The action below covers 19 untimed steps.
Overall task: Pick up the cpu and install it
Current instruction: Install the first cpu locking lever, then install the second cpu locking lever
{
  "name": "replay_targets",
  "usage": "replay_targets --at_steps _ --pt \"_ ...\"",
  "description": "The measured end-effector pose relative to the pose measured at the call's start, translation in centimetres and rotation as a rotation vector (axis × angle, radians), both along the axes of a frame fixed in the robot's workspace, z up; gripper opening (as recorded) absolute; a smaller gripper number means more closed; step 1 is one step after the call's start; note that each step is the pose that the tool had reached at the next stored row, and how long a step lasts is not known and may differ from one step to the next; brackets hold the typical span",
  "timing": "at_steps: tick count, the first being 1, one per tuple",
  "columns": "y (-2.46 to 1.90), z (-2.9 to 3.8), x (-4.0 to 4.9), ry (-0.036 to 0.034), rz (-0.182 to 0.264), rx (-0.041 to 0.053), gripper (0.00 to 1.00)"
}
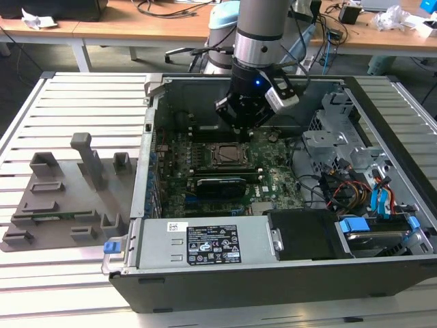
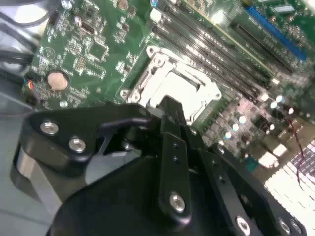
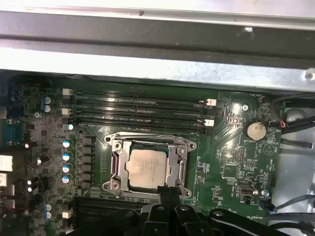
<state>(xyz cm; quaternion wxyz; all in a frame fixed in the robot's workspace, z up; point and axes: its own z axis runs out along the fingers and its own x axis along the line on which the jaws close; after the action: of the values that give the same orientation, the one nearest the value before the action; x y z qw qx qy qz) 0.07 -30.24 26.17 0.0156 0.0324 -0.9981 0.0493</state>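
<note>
Cpu (image 3: 147, 169) flat within socket frame (image 3: 114, 145), edges flush.

Even room light fills the exterior view. In the second wrist view, glare whitens the socket frame (image 2: 172, 88) and the board beside it; the dark jaws nearest the lens look soft.
</note>
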Motion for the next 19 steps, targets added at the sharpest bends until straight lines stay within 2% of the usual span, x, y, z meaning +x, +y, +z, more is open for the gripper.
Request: replay_targets --at_steps 1,12,14,16,19 --pt "0.0 0.57 0.0 0.0 0.0 0.0 0.11" --pt "0.0 0.7 0.0 0.0 0.0 0.0001 0.11" --pt "-0.36 0.7 0.0 0.0 0.0 0.0001 0.11" --pt "-1.29 0.69 0.0 -0.0001 0.0 0.0019 0.11" --pt "-1.75 0.69 -0.01 0.0 0.0 0.0035 0.11"
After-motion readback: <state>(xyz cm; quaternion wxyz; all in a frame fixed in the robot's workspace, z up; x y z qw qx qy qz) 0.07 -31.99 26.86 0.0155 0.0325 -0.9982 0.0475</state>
